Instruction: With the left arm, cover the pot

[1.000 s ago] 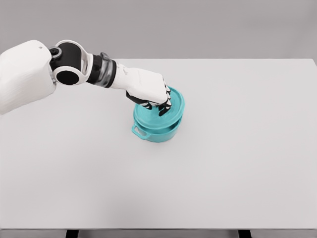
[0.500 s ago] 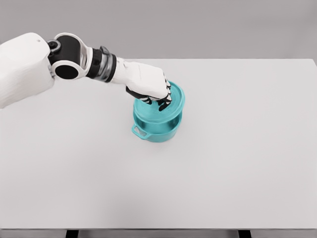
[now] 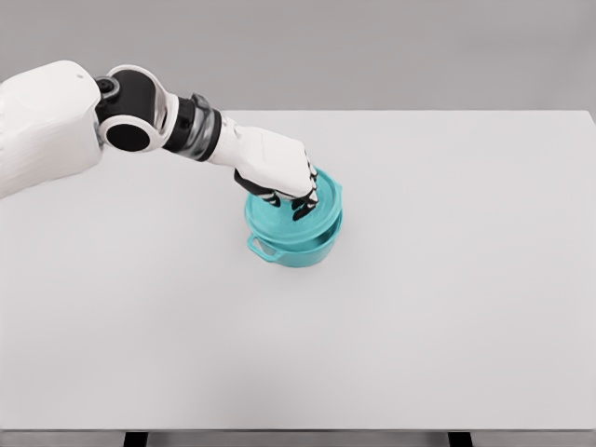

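Teal pot sits mid-table, one side handle facing the camera. Teal lid is held askew over it, not yet seated. Left hand on top, fingers curled gripping the lid.

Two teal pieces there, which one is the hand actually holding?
The upper one, the lid: the left hand grips it from above. The pot beneath has a side handle and sits on the table.

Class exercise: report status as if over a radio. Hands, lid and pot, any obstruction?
Left hand shut on lid, fingers curled over its top. Lid askew over teal pot, not yet seated. Right hand not in view. Nothing obstructing on table.
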